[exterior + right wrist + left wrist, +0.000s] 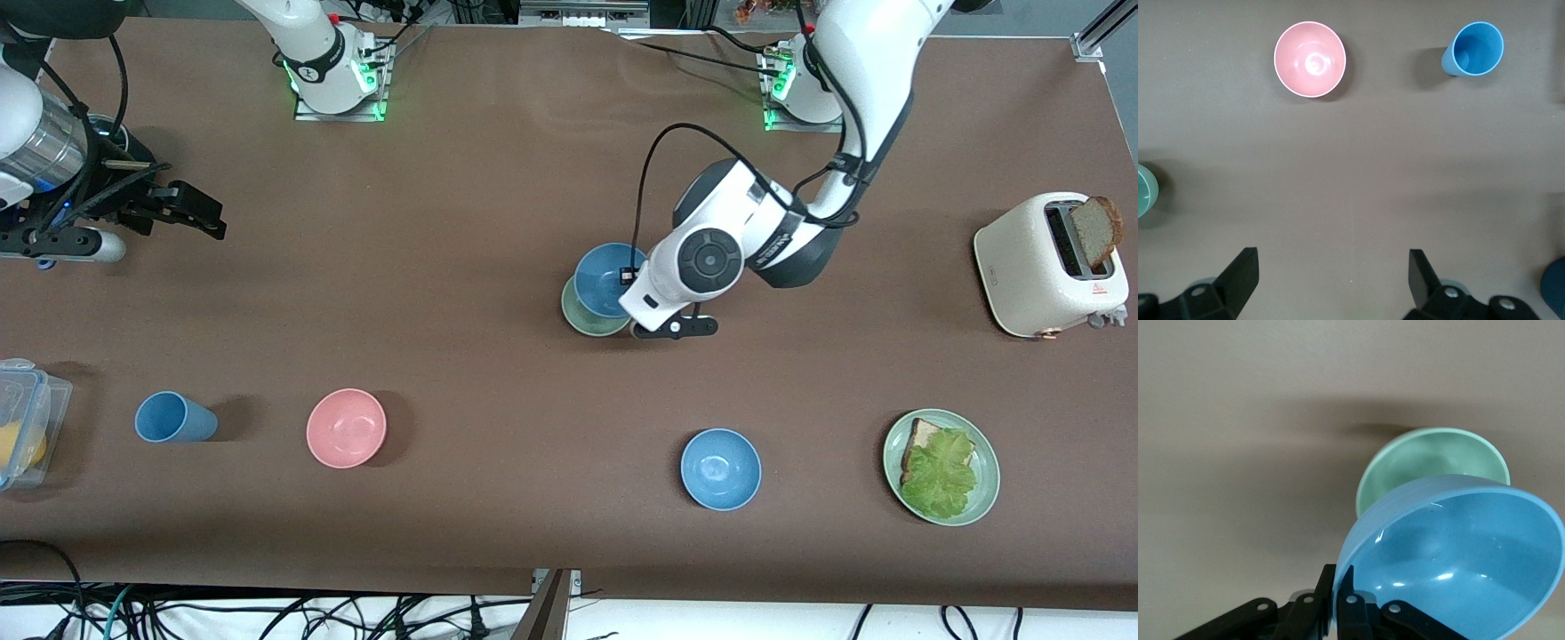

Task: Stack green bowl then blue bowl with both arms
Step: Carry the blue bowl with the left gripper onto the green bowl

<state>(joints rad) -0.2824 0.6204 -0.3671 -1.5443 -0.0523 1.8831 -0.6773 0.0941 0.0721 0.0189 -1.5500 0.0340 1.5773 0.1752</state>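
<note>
Gripping the rim of the blue bowl [1458, 560], the left hand [1338, 600] holds it tilted in the air, partly over the green bowl [1431, 463], which sits near the middle of the brown surface [498, 178]. At the right arm's end of the surface, the right hand [1331, 280] waits with its fingers spread wide, holding nothing.

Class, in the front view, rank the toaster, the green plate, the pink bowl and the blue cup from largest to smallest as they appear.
1. Toaster, largest.
2. Green plate, a little smaller.
3. Pink bowl.
4. Blue cup; it looks about as wide as the pink bowl but less tall, so this last pair is close.
</note>
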